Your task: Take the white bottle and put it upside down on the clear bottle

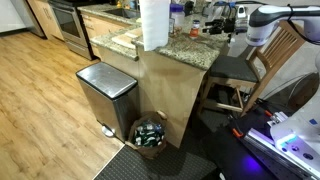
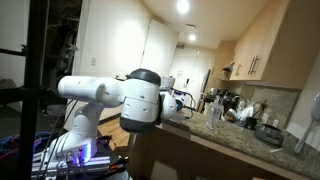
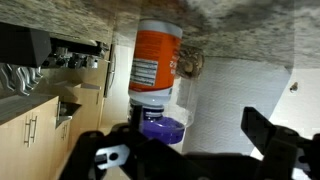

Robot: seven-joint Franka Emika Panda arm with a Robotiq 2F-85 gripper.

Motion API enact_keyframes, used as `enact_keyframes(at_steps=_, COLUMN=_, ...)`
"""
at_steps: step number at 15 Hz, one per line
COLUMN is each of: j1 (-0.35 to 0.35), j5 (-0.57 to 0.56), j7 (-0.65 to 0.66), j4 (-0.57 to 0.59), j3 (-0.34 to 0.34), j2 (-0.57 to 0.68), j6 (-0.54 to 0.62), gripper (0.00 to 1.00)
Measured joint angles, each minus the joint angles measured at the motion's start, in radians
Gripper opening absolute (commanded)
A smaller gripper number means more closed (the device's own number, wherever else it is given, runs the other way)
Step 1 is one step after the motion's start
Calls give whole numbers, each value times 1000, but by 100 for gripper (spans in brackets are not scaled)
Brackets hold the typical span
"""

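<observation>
The wrist view seems to stand upside down, with the granite counter (image 3: 240,25) at the top. The white bottle with an orange label (image 3: 156,58) stands in front of a clear container with a purple lid (image 3: 162,126); they are separate. My gripper (image 3: 185,150) is open, its dark fingers wide apart on either side, and it touches neither of them. In both exterior views the arm (image 1: 262,20) (image 2: 140,100) reaches over the counter; the two are too small to make out there.
A white paper towel roll (image 3: 235,100) (image 1: 153,22) stands right beside the bottle and the container. The counter (image 1: 180,45) carries several small items. A steel bin (image 1: 105,92) and a basket (image 1: 150,133) stand on the floor below. Cabinets (image 3: 35,120) show at the left.
</observation>
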Motion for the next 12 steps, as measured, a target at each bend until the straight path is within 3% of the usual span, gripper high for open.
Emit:
enact_keyframes(at_steps=3, j1=30, j5=-13, j7=-3, j4=46, j3=-12, j2=-8, j6=0, gripper=100)
enact_keyframes(at_steps=8, j1=143, j5=-28, j7=-3, j4=199, j3=-16, j2=-92, j6=-13, gripper=100)
enact_keyframes(at_steps=12, j1=191, j5=-27, j7=16, j4=245, j3=-18, j2=-143, j6=-28, gripper=100)
